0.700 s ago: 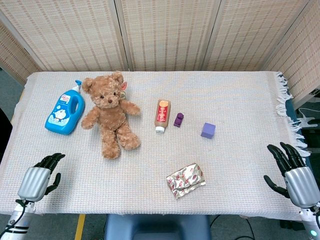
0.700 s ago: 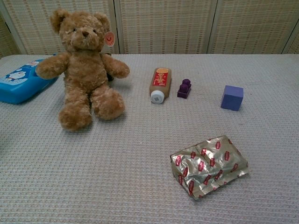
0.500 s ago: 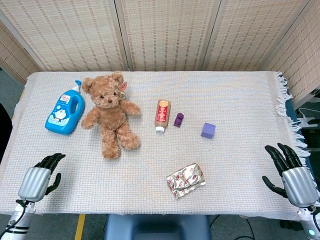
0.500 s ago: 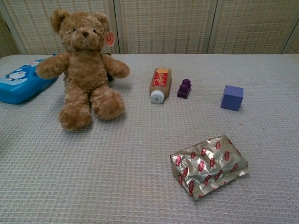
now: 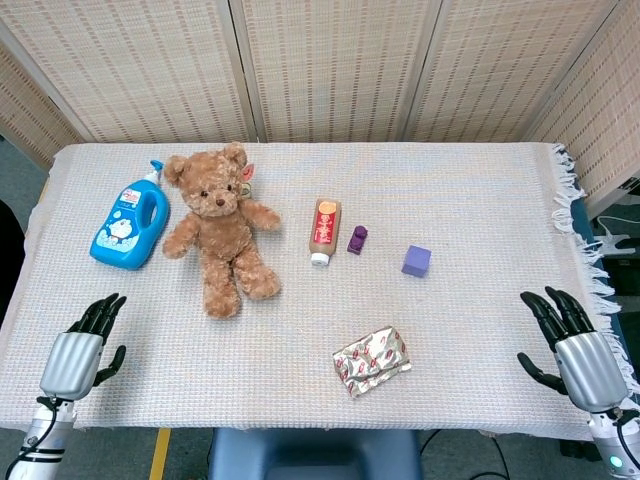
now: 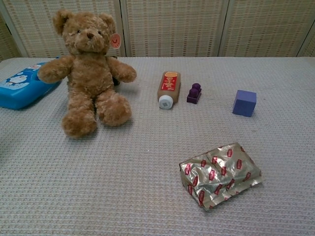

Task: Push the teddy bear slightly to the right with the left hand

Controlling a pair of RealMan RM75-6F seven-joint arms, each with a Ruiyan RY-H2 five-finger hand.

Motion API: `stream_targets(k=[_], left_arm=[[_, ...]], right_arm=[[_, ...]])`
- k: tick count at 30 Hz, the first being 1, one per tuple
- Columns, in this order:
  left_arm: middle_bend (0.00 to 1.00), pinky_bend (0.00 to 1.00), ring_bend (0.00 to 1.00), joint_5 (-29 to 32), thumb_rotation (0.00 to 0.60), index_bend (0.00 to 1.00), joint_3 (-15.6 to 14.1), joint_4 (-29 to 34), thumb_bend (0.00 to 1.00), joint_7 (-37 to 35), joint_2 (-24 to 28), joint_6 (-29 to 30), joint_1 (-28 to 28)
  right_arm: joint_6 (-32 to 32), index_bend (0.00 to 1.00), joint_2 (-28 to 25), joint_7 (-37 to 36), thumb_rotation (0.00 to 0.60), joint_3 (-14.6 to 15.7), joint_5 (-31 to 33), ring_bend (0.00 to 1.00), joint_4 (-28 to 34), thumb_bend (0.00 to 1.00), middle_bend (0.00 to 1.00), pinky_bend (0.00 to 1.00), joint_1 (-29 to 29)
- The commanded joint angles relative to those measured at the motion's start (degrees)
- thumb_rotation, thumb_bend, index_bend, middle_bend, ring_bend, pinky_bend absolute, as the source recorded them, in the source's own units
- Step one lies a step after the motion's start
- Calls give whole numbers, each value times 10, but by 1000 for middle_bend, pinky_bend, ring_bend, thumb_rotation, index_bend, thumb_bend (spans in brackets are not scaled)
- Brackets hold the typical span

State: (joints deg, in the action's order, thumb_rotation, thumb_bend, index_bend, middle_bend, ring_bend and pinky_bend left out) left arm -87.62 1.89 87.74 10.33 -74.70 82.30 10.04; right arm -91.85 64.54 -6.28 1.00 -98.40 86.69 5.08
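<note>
The fluffy brown teddy bear (image 5: pixel 220 228) sits upright on the cloth-covered tabletop (image 5: pixel 470 190), toward the far left corner, legs toward the near edge. A small round tag sits by its ear. The left hand (image 5: pixel 77 349) is at the near left corner of the tabletop, well apart from the bear, with the bear sitting farther in and toward the middle from it; its dark fingers (image 5: pixel 100 311) are spread apart and hold nothing. The right hand (image 5: pixel 575 345) sits at the near right corner, fingers likewise splayed and empty, farthest of all from the bear. Neither hand shows in the chest view.

A blue plastic detergent bottle with a cartoon label (image 5: pixel 131 222) lies just beside the bear, on the side nearer the left edge. Near the middle of the tabletop lie a brown bottle with a white cap (image 5: pixel 324 229), a small dark purple block (image 5: pixel 357 238) just beside it, and a lilac cube (image 5: pixel 417 260) farther toward the right edge. A crumpled silver foil packet with red print (image 5: pixel 371 360) lies near the near edge.
</note>
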Motion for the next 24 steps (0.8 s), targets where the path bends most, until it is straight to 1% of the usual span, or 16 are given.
stream_targets(k=[1,6,8,9,11,15,18,20,24], left_arm=[[0,328,21,11,600,0,11,-4,383,-13,-11,-8,8],[0,301,3,25,600,0,22,-4,375,-13,-21,-22,18],[0,301,3,40,600,0,35,-7,373,-2,-33,-35,31],[0,301,3,63,600,0,59,-17,374,20,-58,-51,50],[0,300,13,100,600,0,86,-32,376,43,-91,-63,67],[7,276,75,161,600,0,128,-56,372,62,-138,-76,92],[37,266,103,203,600,0,158,-66,377,78,-165,-83,111],[65,269,123,224,600,0,171,-77,382,90,-180,-86,123],[70,276,127,276,600,0,198,-92,381,120,-204,-98,147]], right_arm=[[4,0,-2,-8,600,-1,0,0,0,154,106,77,3],[9,0,-5,-13,600,-2,4,0,1,155,106,77,5],[14,0,-9,-18,600,-3,7,0,4,155,106,77,7],[12,0,-12,-24,600,-3,6,0,5,154,106,77,7],[10,0,-14,-29,600,-2,5,0,5,154,106,77,6],[11,0,-17,-32,600,-1,3,0,5,154,106,77,6],[14,0,-18,-33,600,1,2,0,5,154,106,77,6],[16,0,-19,-34,600,1,2,0,6,154,106,77,7],[22,0,-22,-34,600,3,2,0,8,154,106,77,8]])
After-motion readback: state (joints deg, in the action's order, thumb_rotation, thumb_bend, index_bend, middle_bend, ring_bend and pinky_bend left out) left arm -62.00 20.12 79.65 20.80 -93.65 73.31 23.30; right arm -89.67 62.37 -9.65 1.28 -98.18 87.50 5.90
